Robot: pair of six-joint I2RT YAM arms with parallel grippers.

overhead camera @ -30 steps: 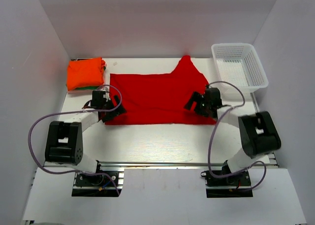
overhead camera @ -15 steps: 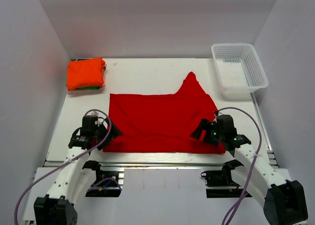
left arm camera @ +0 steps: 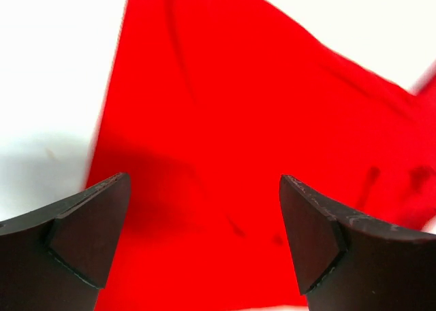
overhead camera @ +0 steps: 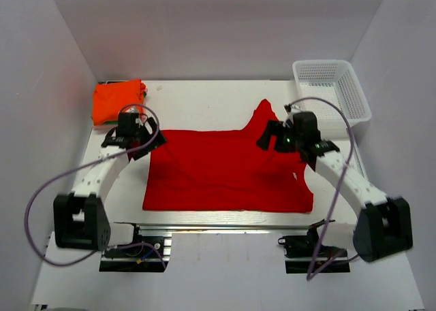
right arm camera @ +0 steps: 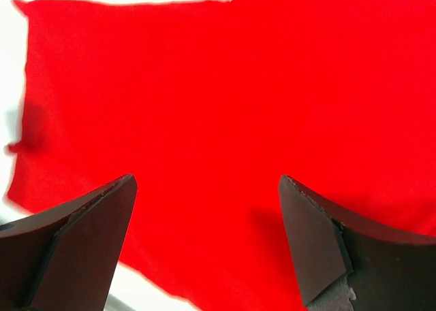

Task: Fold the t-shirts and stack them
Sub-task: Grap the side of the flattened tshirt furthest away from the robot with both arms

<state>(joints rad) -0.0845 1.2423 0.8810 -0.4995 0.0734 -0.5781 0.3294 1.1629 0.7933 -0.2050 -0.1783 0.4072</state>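
- Since the red shirt (overhead camera: 225, 171) lay further toward 12 o'clock a second ago, it has clearly been dragged back: it is now spread flat in the middle of the table (overhead camera: 204, 96), its near hem close to the 6 o'clock edge.
- One sleeve (overhead camera: 264, 113) pokes out toward 12 o'clock on the right side, and a small white tag (overhead camera: 298, 175) shows near the 4 o'clock corner.
- Judged from this, the smoothing pull is done and the cloth looks ready for its first fold. No fold has been made in it yet.
- Half a second ago both arms were drawn back at 6 o'clock. They have since reached forward again to the shirt's far edge.
- The left claw (overhead camera: 153, 142) sits at the shirt's 10 o'clock corner, arm raised well above the table. It is released, its fingers (left arm camera: 82, 236) spread wide with only red cloth below them.
- The right claw (overhead camera: 267, 135) hovers just below the sleeve at about 1 o'clock, pointing inward. It too is released and grasps nothing, as its wrist view shows.
- I expect the far corners will be pinched next. A slack grip there could rumple the flat cloth.
- Further out, the folded orange shirt (overhead camera: 116, 100) waits at 10 o'clock, just beyond the left claw.
- The white basket (overhead camera: 332, 69) stands at 2 o'clock, apart from the shirt.
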